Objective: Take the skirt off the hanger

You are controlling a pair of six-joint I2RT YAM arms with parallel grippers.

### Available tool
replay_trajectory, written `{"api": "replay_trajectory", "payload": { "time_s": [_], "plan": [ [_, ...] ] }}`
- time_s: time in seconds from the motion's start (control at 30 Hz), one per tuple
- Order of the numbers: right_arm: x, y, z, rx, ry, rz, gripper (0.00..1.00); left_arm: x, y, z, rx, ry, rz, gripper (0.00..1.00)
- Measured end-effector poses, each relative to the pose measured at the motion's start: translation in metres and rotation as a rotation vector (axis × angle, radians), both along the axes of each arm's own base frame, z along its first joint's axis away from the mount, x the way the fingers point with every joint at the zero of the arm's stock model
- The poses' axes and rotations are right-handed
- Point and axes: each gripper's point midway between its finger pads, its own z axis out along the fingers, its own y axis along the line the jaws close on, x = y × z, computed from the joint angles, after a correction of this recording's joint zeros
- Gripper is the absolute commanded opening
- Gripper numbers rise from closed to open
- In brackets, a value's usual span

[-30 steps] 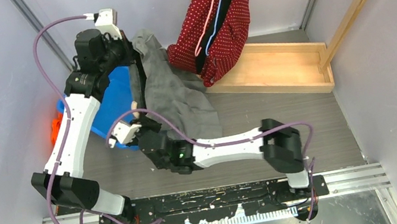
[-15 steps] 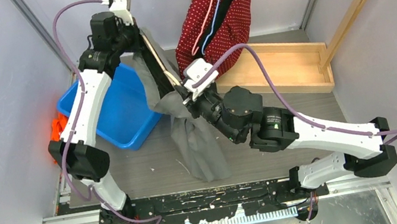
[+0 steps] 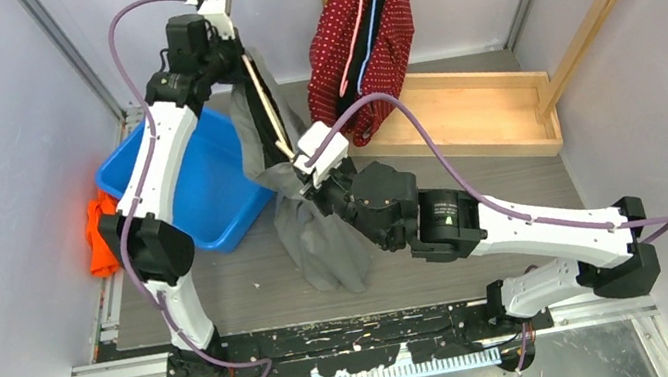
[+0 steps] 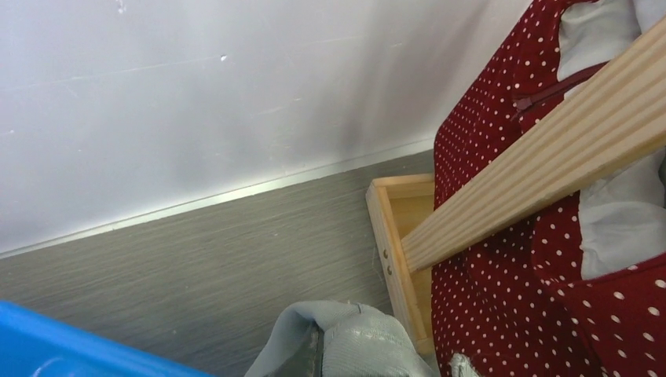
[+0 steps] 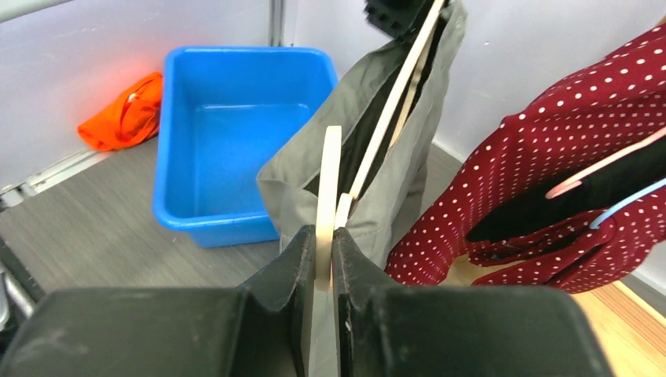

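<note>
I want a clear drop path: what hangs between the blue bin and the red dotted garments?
The grey skirt, draped on a wooden hanger that the right gripper pinches. The top external and right wrist views both show it.

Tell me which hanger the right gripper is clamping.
The pale wooden hanger inside the grey skirt; the pink hanger and blue hanger hang in the red dotted garment.

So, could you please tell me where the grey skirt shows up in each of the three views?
Top external: the grey skirt hangs at centre, between the two arms.
Left wrist: only a fold of the skirt shows, at the bottom edge, centre.
Right wrist: centre, draped on the wooden hanger that the right gripper clamps.
Shared landmark: the red polka-dot garment, to the skirt's right in all three.
</note>
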Motion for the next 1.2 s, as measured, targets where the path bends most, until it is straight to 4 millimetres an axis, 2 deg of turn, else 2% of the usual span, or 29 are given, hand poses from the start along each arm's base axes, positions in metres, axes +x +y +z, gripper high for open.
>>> {"api": "replay_trajectory", "payload": {
  "time_s": [0.07, 0.13, 0.27, 0.37, 0.43, 0.5, 0.73, 0.87, 1.0, 1.2],
  "plan": [
    [0.005, -0.002, 0.003, 0.006, -0.03, -0.03, 0.01, -0.003, 0.0, -0.009, -0.008, 0.013, -0.002, 0.0],
    [0.01, -0.005, 0.008, 0.013, -0.07, -0.068, 0.01, -0.014, 0.002, -0.028, -0.005, 0.054, -0.002, 0.0],
    [0.022, -0.008, 0.035, 0.074, -0.183, -0.146, 0.01, -0.036, 0.013, -0.062, 0.003, 0.13, 0.016, 0.0],
    [0.029, -0.006, 0.055, 0.137, -0.243, -0.178, 0.01, -0.06, 0.016, -0.073, -0.002, 0.16, 0.014, 0.0],
    [0.039, -0.006, 0.065, 0.169, -0.27, -0.206, 0.01, -0.076, 0.013, -0.073, -0.002, 0.162, -0.004, 0.0],
    [0.048, -0.007, 0.074, 0.204, -0.287, -0.229, 0.01, -0.087, 0.011, -0.063, -0.004, 0.142, -0.013, 0.0],
    [0.069, -0.035, 0.12, 0.366, -0.355, -0.299, 0.01, -0.101, 0.014, -0.03, -0.035, 0.073, -0.013, 0.0],
    [0.073, -0.04, 0.143, 0.422, -0.388, -0.297, 0.01, -0.111, 0.016, -0.017, -0.062, 0.039, -0.008, 0.0],
    [0.074, -0.035, 0.158, 0.451, -0.4, -0.261, 0.01, -0.113, 0.013, -0.02, -0.077, 0.028, -0.015, 0.0],
    [0.07, -0.02, 0.145, 0.419, -0.346, -0.178, 0.01, -0.099, 0.006, -0.048, -0.04, 0.07, -0.022, 0.0]
  ]
}}
